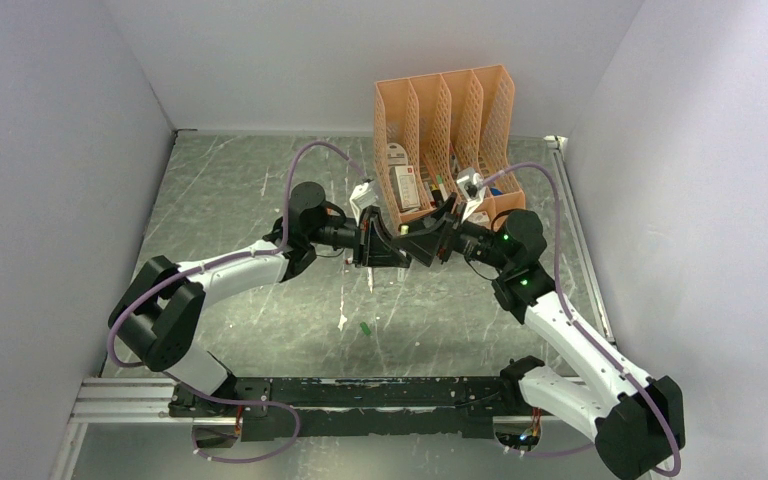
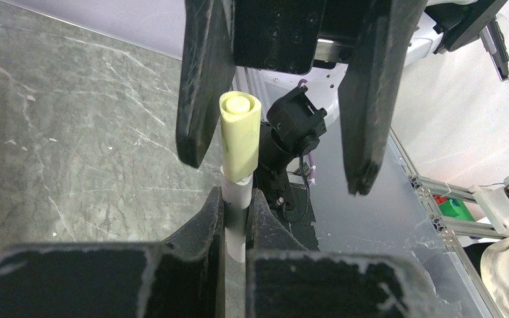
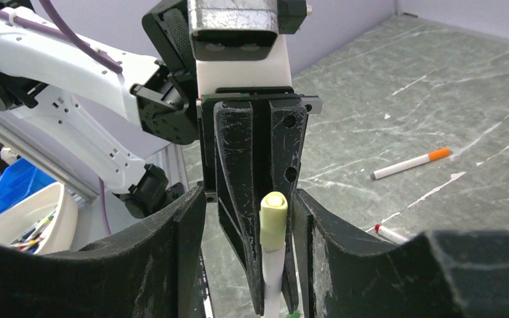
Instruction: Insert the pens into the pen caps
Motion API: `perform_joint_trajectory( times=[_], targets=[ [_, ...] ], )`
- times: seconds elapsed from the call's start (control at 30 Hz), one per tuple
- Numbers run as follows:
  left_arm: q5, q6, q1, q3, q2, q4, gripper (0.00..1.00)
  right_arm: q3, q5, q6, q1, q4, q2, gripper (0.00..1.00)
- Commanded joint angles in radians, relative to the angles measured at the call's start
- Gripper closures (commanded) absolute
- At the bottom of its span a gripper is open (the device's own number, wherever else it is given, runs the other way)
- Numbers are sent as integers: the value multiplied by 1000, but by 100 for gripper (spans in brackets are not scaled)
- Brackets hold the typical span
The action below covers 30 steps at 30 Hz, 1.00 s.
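Green cap: a small green cap (image 1: 365, 327) is lying loose on the grey tabletop (image 1: 240, 200), nearer the arm bases than the two hands are.
Loose pens: an orange-ended pen (image 3: 411, 163) is lying flat on the tabletop, and a red-tipped pen (image 3: 390, 233) is lying apart from it (only its end is showing in the right wrist view).
Left hand: the left hand (image 2: 236, 202) is reaching in from the left above the middle of the tabletop, its fingers pressing together on the white barrel of the held pen (image 2: 237, 193).
Held pen: it is standing out beyond the left fingertips, pointing toward the right hand.
Yellow cap: the yellow cap (image 2: 240, 136) is sitting on the free end of the held pen.
Right hand: the right hand (image 2: 276, 175) is facing the left one with its fingers standing apart. One finger is sitting just beside the yellow cap and the other is staying clear of it.
Organiser: the peach organiser (image 1: 445, 140) is standing against the far wall, behind both hands.
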Motion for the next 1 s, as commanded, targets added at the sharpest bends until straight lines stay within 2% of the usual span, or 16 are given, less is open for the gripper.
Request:
perform_joint_trajectory(
  times=[0.0, 0.17, 0.5, 0.97],
  targets=[
    [-1, -3, -1, 21, -5, 44, 93, -6, 59, -17, 5, -18, -48, 50],
    [-9, 6, 0, 16, -19, 31, 93, -4, 63, -14, 3, -32, -45, 55],
    [-21, 25, 0, 14, -26, 2, 93, -2, 55, 9, 5, -40, -45, 48],
    [-30, 54, 1, 15, -24, -37, 93, -11, -6, 80, 5, 81, 28, 48]
  ],
)
